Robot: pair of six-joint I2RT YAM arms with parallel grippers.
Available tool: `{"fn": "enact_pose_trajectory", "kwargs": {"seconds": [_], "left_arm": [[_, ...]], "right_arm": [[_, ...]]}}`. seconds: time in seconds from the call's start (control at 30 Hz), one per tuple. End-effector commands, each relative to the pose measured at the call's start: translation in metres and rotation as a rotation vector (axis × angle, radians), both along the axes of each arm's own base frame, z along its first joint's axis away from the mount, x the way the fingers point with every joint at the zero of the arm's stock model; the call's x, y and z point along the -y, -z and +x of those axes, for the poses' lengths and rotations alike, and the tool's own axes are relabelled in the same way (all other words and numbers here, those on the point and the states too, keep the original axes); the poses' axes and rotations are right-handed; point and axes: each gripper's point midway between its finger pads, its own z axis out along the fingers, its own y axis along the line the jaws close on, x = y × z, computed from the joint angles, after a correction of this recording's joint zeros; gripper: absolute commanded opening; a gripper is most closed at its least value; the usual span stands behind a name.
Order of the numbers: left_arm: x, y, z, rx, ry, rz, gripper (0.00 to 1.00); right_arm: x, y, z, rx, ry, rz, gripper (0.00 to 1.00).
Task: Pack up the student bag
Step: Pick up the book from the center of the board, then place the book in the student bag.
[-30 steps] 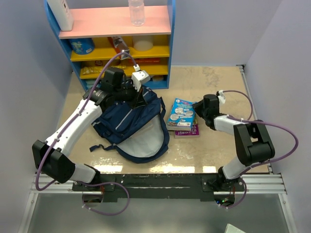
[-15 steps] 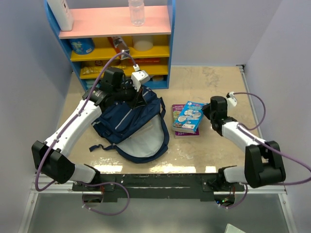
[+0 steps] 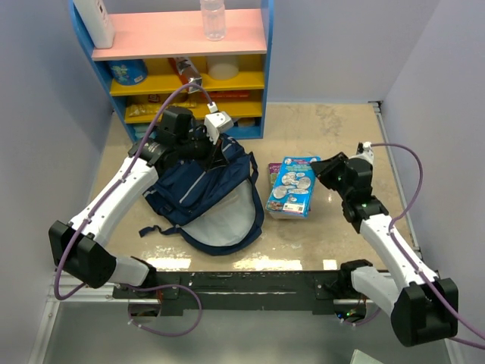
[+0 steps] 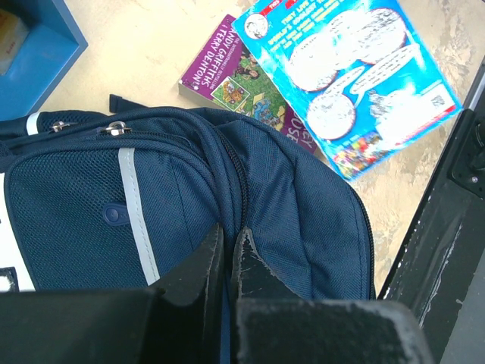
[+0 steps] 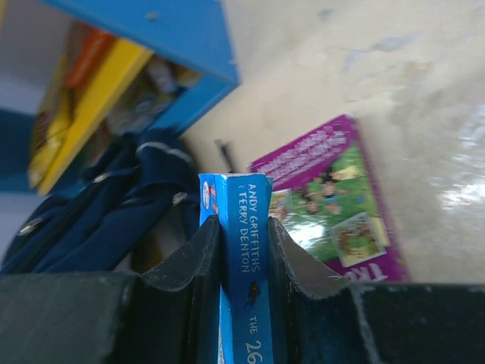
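Note:
The navy student bag (image 3: 198, 189) lies left of centre with its main compartment open, showing pale lining (image 3: 224, 218). My left gripper (image 3: 220, 155) is shut on a fold of fabric at the bag's top edge; the left wrist view shows its tips (image 4: 227, 232) pinching the navy cloth (image 4: 295, 197). My right gripper (image 3: 323, 171) is shut on the spine of a blue book (image 3: 292, 186), holding it right of the bag. The right wrist view shows the spine (image 5: 244, 227) between the jaws. A purple book (image 3: 273, 168) lies under it on the table, and it also shows in both wrist views (image 4: 235, 72) (image 5: 333, 201).
A blue shelf unit (image 3: 182, 34) with a pink top and yellow shelves stands at the back left, just behind the bag. On top of it are a clear bottle (image 3: 213, 18) and a white container (image 3: 96, 23). Grey walls close in left and right.
My right arm has swung out to the right and nearer, turning the blue book it holds and shifting it slightly right over the purple book. The left arm and bag have not moved.

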Motion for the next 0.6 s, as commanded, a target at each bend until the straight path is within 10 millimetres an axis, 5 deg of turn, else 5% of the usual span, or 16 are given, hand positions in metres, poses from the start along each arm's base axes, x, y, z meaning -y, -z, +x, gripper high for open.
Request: {"fn": "enact_pose_trajectory", "kwargs": {"seconds": [0.0,0.27,0.57], "left_arm": [[0.006,-0.049,0.009,0.177,0.022,-0.092,0.0],[0.006,-0.051,0.009,0.181,0.016,-0.098,0.0],[0.008,-0.051,0.01,0.174,0.023,-0.106,0.0]], "right_arm": [[-0.046,-0.096,-0.006,0.246,-0.264,0.125,0.0],[-0.086,-0.126,-0.034,0.279,-0.471,0.424,0.0],[-0.136,-0.062,-0.06,0.118,-0.618,0.555,0.0]]}}
